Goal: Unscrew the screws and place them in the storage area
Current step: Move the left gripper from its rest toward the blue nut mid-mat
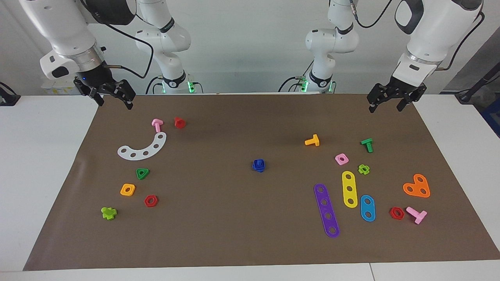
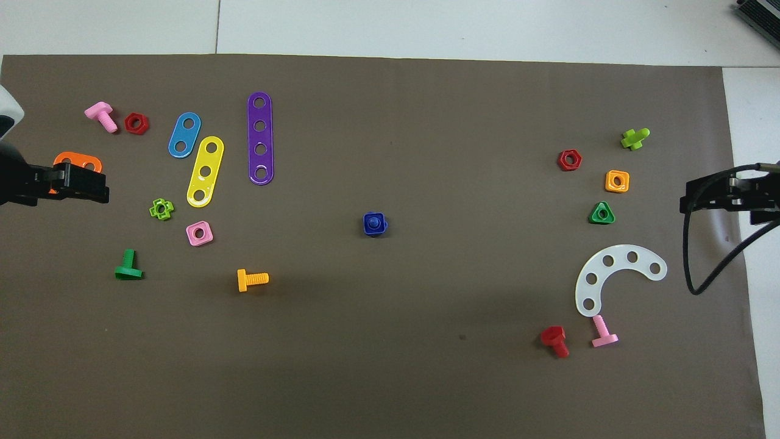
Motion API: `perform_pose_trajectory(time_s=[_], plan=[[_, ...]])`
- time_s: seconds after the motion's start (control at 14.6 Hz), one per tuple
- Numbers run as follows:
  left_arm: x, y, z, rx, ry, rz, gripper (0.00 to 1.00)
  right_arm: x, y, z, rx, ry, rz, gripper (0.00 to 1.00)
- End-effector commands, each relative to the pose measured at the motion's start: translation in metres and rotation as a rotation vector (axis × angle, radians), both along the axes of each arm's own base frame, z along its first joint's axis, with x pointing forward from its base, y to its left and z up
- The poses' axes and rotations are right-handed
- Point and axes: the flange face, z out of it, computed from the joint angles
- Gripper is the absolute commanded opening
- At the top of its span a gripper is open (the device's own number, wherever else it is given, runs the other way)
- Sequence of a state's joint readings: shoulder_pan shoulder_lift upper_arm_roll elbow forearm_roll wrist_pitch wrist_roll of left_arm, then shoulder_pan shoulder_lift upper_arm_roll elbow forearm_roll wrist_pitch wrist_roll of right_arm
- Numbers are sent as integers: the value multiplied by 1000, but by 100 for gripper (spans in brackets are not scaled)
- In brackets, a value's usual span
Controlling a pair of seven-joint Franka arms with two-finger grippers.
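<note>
The dark-blue screw (image 1: 258, 165) (image 2: 374, 224) stands alone in the middle of the brown mat, its bolt sitting in its square nut. The storage area has no outline: it is the mat's end patches (image 1: 449, 156) (image 1: 97, 171), strewn with loose coloured parts. My left gripper (image 1: 386, 106) (image 2: 91, 186) hangs open and empty, raised over the mat's corner at the left arm's end. My right gripper (image 1: 114, 102) (image 2: 691, 198) hangs open and empty over the corner at the right arm's end. Both are well away from the screw.
At the left arm's end lie purple (image 1: 326, 210), yellow (image 1: 349, 189) and blue (image 1: 367, 208) strips, an orange heart plate (image 1: 417, 186), orange (image 1: 312, 141), green (image 1: 367, 144) and pink bolts and nuts. At the right arm's end lie a white curved strip (image 1: 143, 147) and more nuts and bolts.
</note>
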State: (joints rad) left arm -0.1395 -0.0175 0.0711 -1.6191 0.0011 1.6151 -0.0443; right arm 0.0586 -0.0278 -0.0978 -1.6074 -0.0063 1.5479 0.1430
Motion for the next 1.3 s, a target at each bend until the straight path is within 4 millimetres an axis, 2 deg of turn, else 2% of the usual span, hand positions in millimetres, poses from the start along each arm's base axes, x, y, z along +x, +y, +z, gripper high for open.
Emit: perform_pose_trajectory(time_s=[0.0, 0.21, 0.48, 0.62, 0.75, 0.96, 1.23], plan=[[-2, 1, 0, -13, -13, -12, 100, -4, 0, 3, 23, -7, 16, 100], [-4, -5, -3, -12, -10, -18, 100, -4, -1, 3, 23, -7, 15, 100], [-18, -15, -21, -12, 24, -38, 100, -4, -1, 3, 23, -7, 15, 100], [-30, -43, -34, -11, 24, -84, 100, -4, 0, 3, 23, -7, 16, 100], [-33, -61, -42, -14, 2, -38, 100, -4, -1, 3, 23, -7, 15, 100], [-38, -120, -54, -18, -5, -38, 100, -4, -1, 3, 23, -7, 15, 100], [-27, -219, -102, -37, -28, 19, 99, -4, -1, 3, 23, -7, 15, 100]])
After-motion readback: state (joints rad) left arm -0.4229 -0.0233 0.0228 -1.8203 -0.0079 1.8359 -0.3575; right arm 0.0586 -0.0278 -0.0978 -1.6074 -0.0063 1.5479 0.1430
